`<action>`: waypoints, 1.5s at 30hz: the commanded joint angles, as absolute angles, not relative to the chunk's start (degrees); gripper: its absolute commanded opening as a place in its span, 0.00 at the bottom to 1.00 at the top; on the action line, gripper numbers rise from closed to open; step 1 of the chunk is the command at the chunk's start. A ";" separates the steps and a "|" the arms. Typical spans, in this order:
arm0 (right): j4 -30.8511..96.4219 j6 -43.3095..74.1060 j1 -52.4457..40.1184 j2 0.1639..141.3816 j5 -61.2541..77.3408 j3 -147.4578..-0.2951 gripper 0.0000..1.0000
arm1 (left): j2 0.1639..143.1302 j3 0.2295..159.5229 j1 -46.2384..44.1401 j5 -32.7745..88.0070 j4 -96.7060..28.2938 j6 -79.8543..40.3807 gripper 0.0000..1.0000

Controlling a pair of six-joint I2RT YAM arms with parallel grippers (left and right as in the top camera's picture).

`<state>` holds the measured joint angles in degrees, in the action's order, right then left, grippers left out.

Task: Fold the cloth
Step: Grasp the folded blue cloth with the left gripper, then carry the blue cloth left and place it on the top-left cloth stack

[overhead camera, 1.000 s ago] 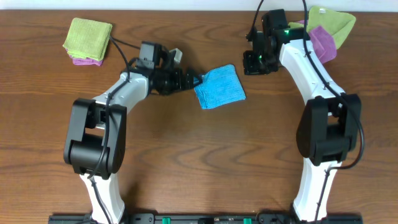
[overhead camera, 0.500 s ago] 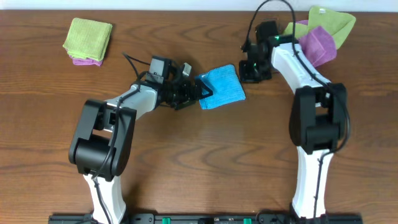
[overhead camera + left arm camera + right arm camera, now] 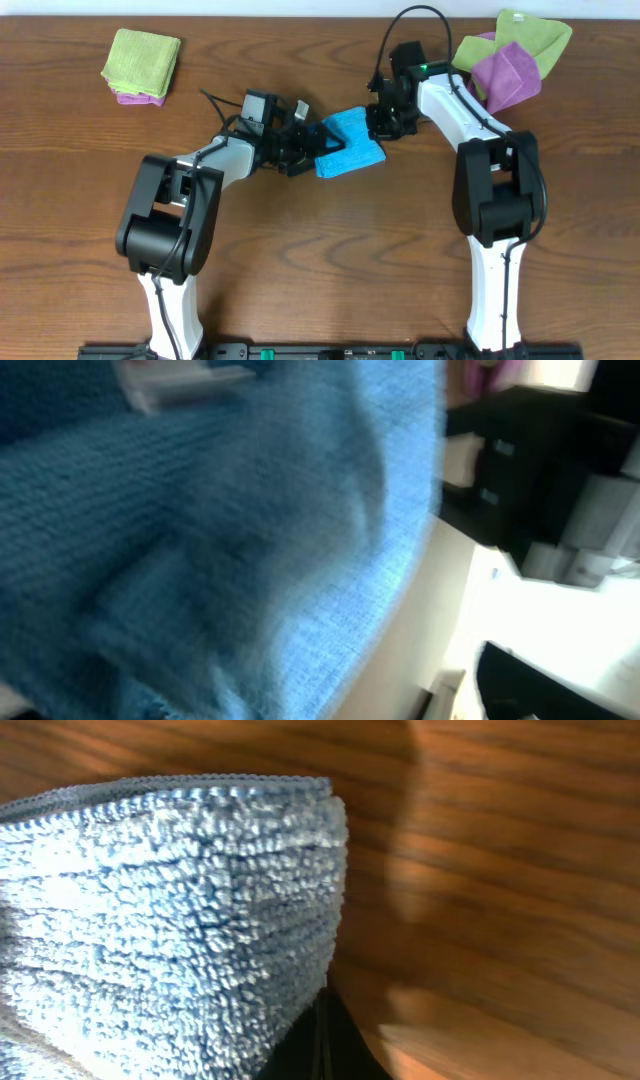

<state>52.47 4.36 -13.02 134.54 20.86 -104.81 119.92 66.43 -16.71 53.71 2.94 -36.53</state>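
the wooden table [image 3: 320,260] fills the overhead frame. the left arm [image 3: 165,215] reaches from the lower left up toward the centre, and the right arm [image 3: 497,190] rises from the lower right and bends in from the upper right.

the sky-blue cloth [image 3: 348,145] lies on the table just above the centre of the frame, bunched into a compact, slightly tilted shape between the two tools. a neat stack [image 3: 140,62] of lime-green over purple cloths sits at the upper left, and a looser heap [image 3: 510,55] of lime-green and purple is at the upper right. both are well apart from the blue one.

the left gripper [image 3: 318,145] is at the cloth's left edge, with its dark fingers over the fabric there. the right gripper [image 3: 382,122] is at the cloth's upper right corner, touching or just beside it.

on my left wrist feed the cloth [image 3: 200,540] blurs across the left two thirds of the frame, with a white strip [image 3: 185,380] at the top left. a dark finger shows at the lower right, but i cannot tell whether that gripper is clamped. my right wrist feed shows a thick folded edge of the cloth [image 3: 170,920] at the left on bare wood, and i cannot tell that gripper's state either.
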 commanded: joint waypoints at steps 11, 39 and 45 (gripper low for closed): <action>62.17 1.56 -8.29 135.22 20.86 -111.46 0.01 | 121.69 72.25 -8.69 51.44 9.32 -39.38 0.05; 63.72 1.21 -7.90 135.22 19.75 -119.22 0.01 | 119.17 92.97 20.21 32.69 5.17 -30.61 0.06; 62.26 1.21 -7.90 135.22 19.75 -119.22 0.01 | 122.52 92.97 19.79 33.54 6.22 -25.71 0.06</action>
